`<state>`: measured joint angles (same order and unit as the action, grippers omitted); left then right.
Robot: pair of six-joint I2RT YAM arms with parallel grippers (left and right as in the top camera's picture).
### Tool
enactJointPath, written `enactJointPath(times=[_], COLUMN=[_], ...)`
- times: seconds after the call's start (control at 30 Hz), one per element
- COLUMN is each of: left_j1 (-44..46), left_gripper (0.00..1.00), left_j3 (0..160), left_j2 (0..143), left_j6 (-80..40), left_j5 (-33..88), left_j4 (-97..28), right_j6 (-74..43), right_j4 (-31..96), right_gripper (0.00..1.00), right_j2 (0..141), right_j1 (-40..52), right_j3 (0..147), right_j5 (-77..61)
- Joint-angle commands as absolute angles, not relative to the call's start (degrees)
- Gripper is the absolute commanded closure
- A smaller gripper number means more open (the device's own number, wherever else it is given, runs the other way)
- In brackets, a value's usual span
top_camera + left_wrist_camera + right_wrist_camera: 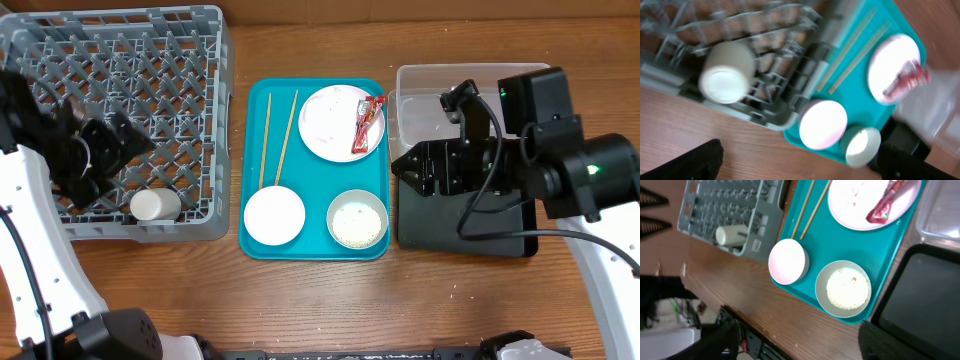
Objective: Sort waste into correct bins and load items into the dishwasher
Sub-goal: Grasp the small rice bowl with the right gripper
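The grey dish rack (120, 60) holds a white cup (155, 205) lying on its side. On the teal tray (315, 245) are two chopsticks (275, 140), a plate (330, 125) with a red wrapper (367, 125), a pink bowl (274, 215) and a greenish bowl (334, 222) of rice (357, 225). The clear tub (420, 90) and black tray (470, 235) stand to the right. My left gripper (100, 150) is open and empty above the rack. My right gripper (415, 170) is open and empty above the black tray's left edge. The paper wad is out of view.
Bare wooden table shows in front of the rack and the teal tray (805, 300). The right wrist view shows the table's front edge with black equipment (755, 345) beyond it. The right arm's body (560, 150) hangs over the tub and black tray.
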<state>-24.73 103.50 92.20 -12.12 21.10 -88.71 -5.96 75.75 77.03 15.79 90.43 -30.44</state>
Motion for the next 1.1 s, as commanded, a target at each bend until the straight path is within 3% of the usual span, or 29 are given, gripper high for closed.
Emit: enactJointPath(times=[0.0,0.13,0.27,0.73,0.9,0.93,0.97,1.07], left_j1=[-16.95,-7.88,-1.80,-0.34,-0.34,-0.34,-0.34,-0.34], left_gripper=[0.00,0.00,0.00,0.00,0.00,0.00,0.00,0.00], left_j3=[108.90,109.34,109.34,109.23,109.23,109.23,109.23,109.23], left_j2=[88.64,84.05,80.07,78.74,78.74,78.74,78.74,78.74], left_j6=[-2.59,-1.78,-1.87,-1.85,-1.85,-1.85,-1.85,-1.85], left_j5=[22.41,16.67,14.20,14.17,14.15,14.17,14.17,14.17], left_j4=[-90.72,-92.05,-94.15,-96.62,-94.65,-94.54,-94.54,-94.54], right_j6=[-8.25,-18.31,-19.84,-23.20,-24.58,-25.74,-25.78,-25.74], right_j4=[75.88,76.38,69.76,54.46,54.33,54.52,54.41,54.50], right_gripper=[0.31,0.33,0.36,0.49,0.67,0.81,0.88,0.96], right_j2=[79.66,85.23,91.55,112.29,115.70,116.49,116.62,116.46], right_j1=[20.82,28.47,33.01,42.94,44.80,44.77,44.77,44.60], right_j3=[90.24,86.70,83.20,79.66,79.66,79.66,79.66,79.99], right_j5=[-27.92,-15.92,-14.15,-4.69,-0.23,1.78,1.78,1.65])
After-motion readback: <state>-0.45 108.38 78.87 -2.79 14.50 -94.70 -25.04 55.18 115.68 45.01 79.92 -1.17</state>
